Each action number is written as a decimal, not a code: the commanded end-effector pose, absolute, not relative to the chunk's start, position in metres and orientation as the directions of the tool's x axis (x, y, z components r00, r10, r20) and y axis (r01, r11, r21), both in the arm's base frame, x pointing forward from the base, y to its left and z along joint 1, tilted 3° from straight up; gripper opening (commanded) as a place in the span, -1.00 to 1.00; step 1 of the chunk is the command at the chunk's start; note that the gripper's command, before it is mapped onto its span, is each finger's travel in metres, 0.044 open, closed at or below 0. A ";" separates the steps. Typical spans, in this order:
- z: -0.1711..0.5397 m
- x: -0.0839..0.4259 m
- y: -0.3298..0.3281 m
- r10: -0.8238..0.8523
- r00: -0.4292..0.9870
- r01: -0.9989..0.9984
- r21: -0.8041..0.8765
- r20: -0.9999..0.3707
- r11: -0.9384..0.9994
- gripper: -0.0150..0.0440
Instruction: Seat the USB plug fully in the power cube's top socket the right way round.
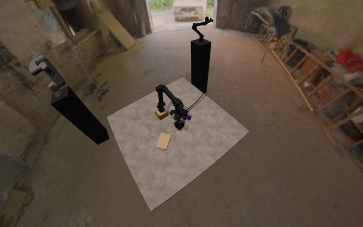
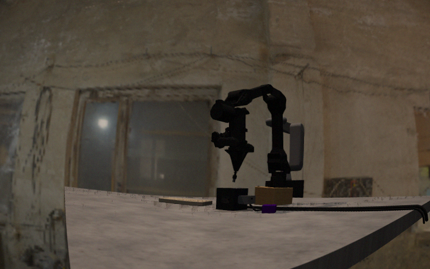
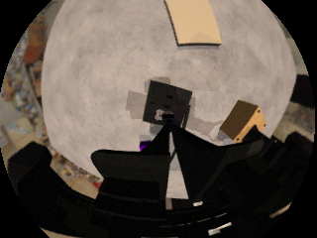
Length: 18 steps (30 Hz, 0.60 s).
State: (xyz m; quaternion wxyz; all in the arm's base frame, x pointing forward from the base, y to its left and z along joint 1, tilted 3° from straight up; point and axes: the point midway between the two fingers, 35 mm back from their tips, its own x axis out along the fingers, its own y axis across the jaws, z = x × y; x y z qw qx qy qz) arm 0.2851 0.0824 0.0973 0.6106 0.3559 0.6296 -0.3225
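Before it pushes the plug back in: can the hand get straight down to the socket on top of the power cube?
Probably yes. The hand, shut on the USB plug, hangs just above the power cube, with only open air between them.

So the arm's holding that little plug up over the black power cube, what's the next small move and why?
Probably a straight, slow descent. In the exterior view the tool, shut on the small dark USB plug, hangs clear above the black power cube, plug pointing down. The wrist view puts the cube directly beyond the fingertips, so it looks lined up. Whether the plug now faces the right way is too small to tell.
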 end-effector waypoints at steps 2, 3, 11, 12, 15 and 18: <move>0.097 0.285 0.082 0.054 0.000 0.902 0.023 -0.999 0.430 -0.49; 0.097 0.285 0.082 0.054 0.000 0.913 0.022 -0.999 0.407 -0.49; 0.097 0.285 0.082 0.054 0.000 0.955 0.016 -0.999 0.296 -0.49; 0.097 0.285 0.082 0.054 0.000 0.955 0.016 -0.999 0.296 -0.49; 0.097 0.285 0.082 0.054 0.000 0.955 0.016 -0.999 0.296 -0.49; 0.097 0.285 0.082 0.054 0.000 0.955 0.016 -0.999 0.296 -0.49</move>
